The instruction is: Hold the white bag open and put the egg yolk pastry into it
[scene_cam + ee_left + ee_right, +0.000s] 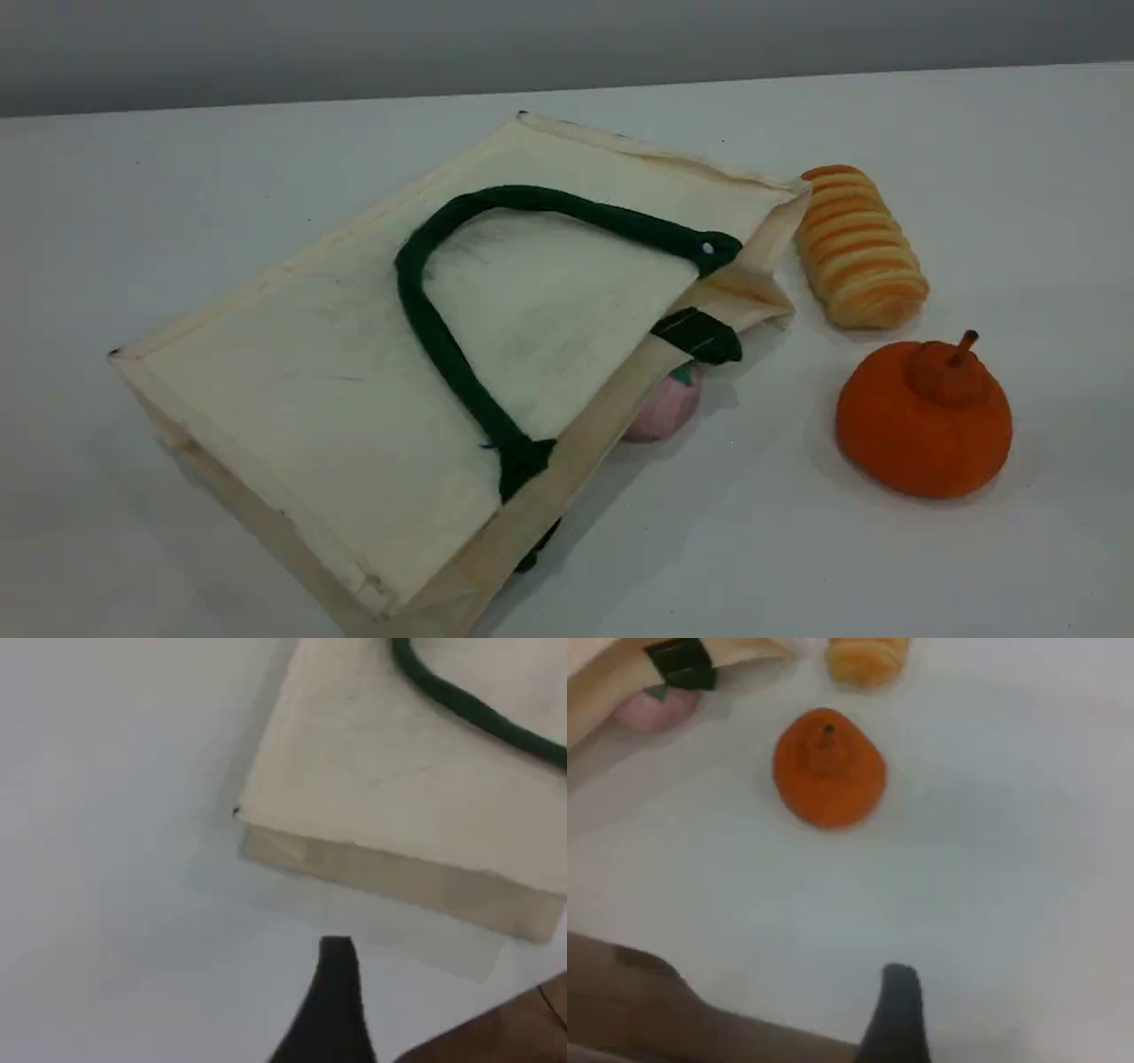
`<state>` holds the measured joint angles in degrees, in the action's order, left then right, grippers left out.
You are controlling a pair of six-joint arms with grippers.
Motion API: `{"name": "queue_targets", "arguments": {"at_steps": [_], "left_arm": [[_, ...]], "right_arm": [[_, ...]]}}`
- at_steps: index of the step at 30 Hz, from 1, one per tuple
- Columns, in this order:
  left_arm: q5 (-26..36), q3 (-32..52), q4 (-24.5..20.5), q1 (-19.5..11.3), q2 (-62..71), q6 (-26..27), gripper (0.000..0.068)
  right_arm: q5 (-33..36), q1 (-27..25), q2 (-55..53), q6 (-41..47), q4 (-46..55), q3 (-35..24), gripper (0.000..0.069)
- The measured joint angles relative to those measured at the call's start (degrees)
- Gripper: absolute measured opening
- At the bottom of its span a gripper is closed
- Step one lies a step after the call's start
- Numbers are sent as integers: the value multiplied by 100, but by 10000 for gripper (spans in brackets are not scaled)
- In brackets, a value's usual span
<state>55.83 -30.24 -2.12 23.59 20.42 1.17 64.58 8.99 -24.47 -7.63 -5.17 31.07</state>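
Note:
The white bag (354,354) lies flat on its side across the middle of the table, mouth facing right. One dark green handle (443,346) loops over its upper face. The egg yolk pastry is to the right of the bag. Neither arm shows in the scene view. In the left wrist view a dark fingertip (337,957) hovers above bare table just off the bag's base corner (372,771), with nothing against it. The right wrist view shows its fingertip (897,992) over bare table, well short of the food items, also with nothing against it.
A pink ball with a green mark (664,408) sits at the bag's mouth, partly under the flap. To the right lie the ridged golden egg yolk pastry and an orange stemmed fruit (921,421). A brown surface (656,1010) borders the table's edge.

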Motion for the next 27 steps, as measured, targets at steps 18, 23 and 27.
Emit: {"name": "queue_targets", "arguments": {"at_steps": [18,23,27], "left_arm": [[597,149,-75,0,-253,-59,585],[597,149,-75,0,-423,-59,585],[597,145,-75,0,-518,-59,585]], "right_arm": [[-26,0,217,-13,-603,-31,575],[-99,0,248,-179,-408,-78,575],[-291,0,248,-139,-436,-176,575]]}}
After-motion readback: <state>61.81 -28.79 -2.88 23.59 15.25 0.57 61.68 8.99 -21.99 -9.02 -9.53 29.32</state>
